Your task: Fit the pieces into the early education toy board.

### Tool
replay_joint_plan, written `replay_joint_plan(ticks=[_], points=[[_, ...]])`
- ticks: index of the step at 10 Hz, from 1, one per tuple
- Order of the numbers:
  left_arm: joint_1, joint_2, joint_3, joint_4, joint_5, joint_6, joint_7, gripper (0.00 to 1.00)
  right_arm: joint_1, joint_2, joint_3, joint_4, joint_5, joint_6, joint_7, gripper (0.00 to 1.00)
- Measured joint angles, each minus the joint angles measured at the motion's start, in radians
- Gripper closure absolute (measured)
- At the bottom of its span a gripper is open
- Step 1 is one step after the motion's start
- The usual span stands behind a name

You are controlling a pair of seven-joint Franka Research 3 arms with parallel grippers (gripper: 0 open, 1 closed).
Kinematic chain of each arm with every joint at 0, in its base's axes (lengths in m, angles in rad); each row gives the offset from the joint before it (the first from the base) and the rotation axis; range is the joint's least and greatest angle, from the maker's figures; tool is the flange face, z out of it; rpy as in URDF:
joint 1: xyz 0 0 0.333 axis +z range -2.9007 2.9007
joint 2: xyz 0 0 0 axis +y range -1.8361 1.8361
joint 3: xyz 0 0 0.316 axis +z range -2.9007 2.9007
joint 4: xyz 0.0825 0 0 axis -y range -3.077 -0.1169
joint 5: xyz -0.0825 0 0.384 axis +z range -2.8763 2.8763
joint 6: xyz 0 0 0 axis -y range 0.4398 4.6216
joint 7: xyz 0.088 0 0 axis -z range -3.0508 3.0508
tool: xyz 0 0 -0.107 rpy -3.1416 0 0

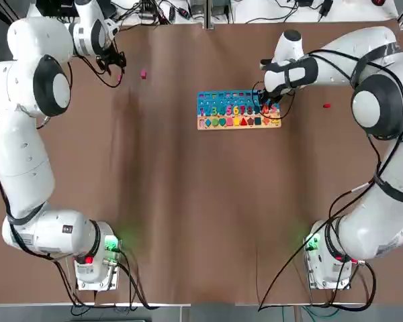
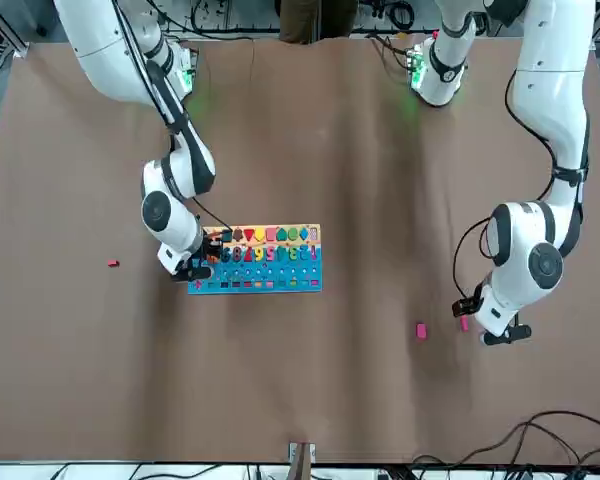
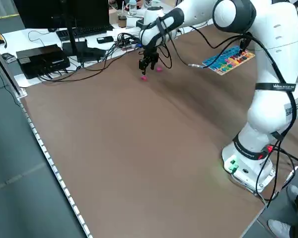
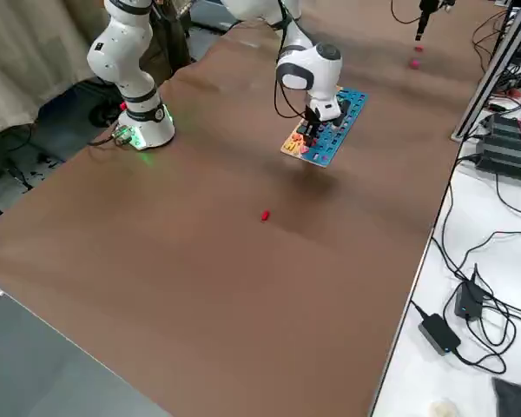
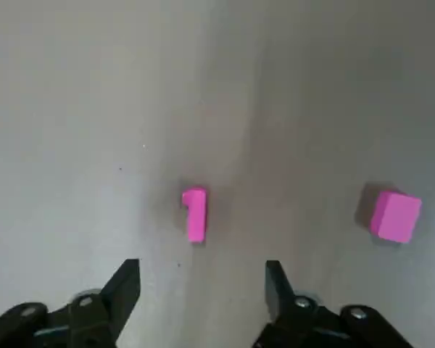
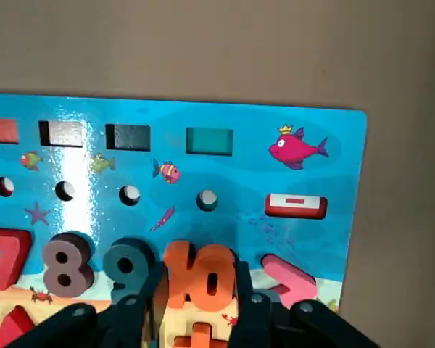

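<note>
The early education toy board (image 1: 238, 111) lies flat at the table's far middle, blue with a pale wooden edge and rows of coloured numbers and shapes. My right gripper (image 6: 196, 290) is down at the board's right end (image 6: 326, 181), shut on an orange "10" piece (image 6: 199, 272) that rests beside the 9. My left gripper (image 5: 201, 283) hangs low over the far left of the table, open. A small pink "1"-shaped piece (image 5: 194, 214) lies on the table just beyond its fingertips. A pink cube piece (image 5: 396, 215) lies a short way beside it. A red piece (image 1: 326, 105) lies right of the board.
Cables, a keyboard and black boxes (image 3: 42, 58) crowd the bench beyond the table's far edge. Both arm bases (image 1: 94, 258) stand at the near edge. Bare brown tabletop (image 1: 201, 215) spreads between the bases and the board.
</note>
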Motion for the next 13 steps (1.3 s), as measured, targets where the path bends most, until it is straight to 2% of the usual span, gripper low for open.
replay_joint_plan(ticks=[1,4,8,13], points=[[0.002,0.009,0.003,0.003,-0.014,0.000,0.016,0.39,0.000,0.000,0.000,0.000,-0.005,-0.001,0.000,0.59],[0.002,0.036,0.003,0.009,-0.018,0.001,0.018,0.47,0.000,0.000,0.001,0.000,-0.016,-0.001,-0.002,0.59],[0.002,0.078,0.010,0.040,-0.018,0.025,0.018,0.48,0.000,0.001,0.004,-0.002,-0.037,0.001,-0.005,0.59],[0.002,0.092,0.012,0.048,-0.018,0.039,0.018,0.53,0.000,0.005,0.007,-0.009,-0.055,0.010,-0.016,0.59]])
